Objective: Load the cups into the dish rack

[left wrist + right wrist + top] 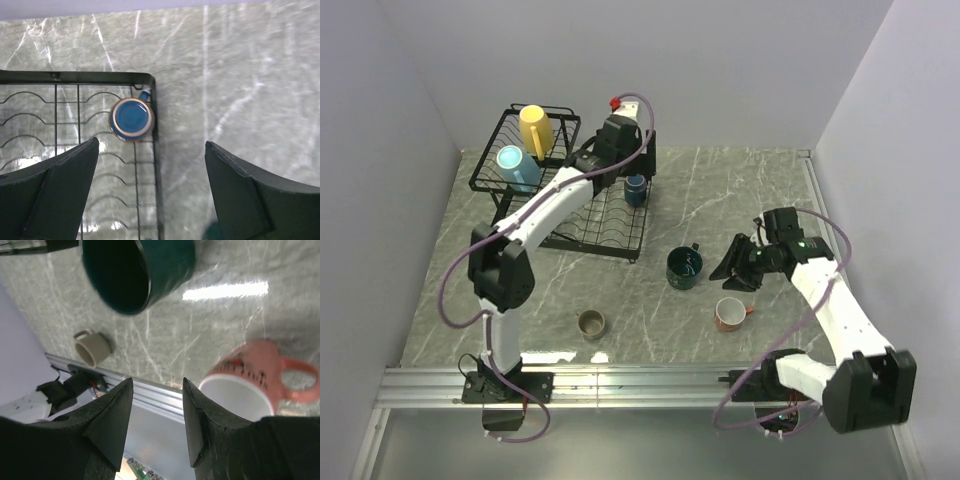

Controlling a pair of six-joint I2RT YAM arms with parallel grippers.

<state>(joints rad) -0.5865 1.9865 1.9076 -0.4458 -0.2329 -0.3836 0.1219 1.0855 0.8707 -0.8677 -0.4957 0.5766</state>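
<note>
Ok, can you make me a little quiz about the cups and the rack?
1. True or false: the navy mug sits in a corner of the dish rack.
2. How many mugs stand on the table, outside the rack? A) two B) three C) five
3. Fill the gap: the yellow mug shares the raised basket with the ___ mug.
Key: 1 true. 2 B: the teal mug, the salmon mug and the olive-brown mug. 3 the light blue mug.
</note>
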